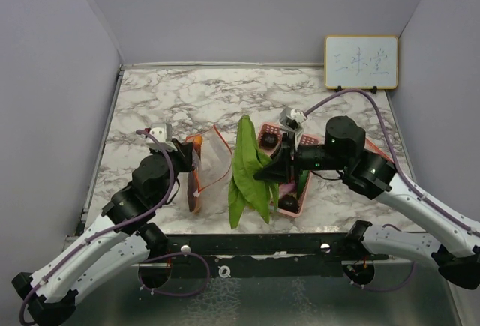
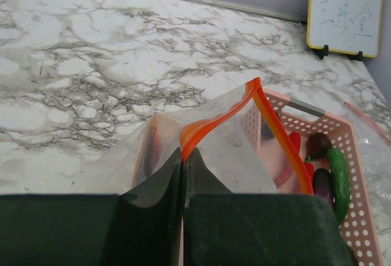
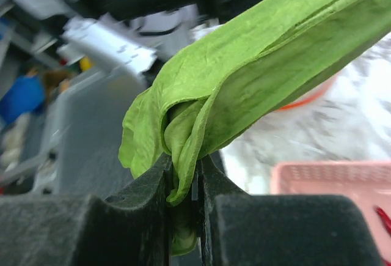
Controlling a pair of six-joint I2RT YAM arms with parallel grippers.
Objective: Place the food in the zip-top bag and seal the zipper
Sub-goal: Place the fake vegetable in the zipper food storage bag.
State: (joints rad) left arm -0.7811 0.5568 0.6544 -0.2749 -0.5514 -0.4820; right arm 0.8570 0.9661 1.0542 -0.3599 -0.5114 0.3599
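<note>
Green leaf (image 3: 244, 76) pinched at folded end between nearly closed fingers of right gripper (image 3: 184, 171), held between bag (image 1: 214, 157) and basket (image 1: 297, 210); left gripper (image 2: 182, 165) fingers pressed together on bag's orange-edged rim.

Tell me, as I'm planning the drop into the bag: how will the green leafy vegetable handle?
Probably floppy: the green leafy vegetable creases where the right gripper pinches it. Likely light and thin, so it may catch on the rim of the zip-top bag.

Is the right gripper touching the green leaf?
Touching. The right wrist view shows the green leaf pinched inside the right gripper, fingers pressing both sides.
</note>
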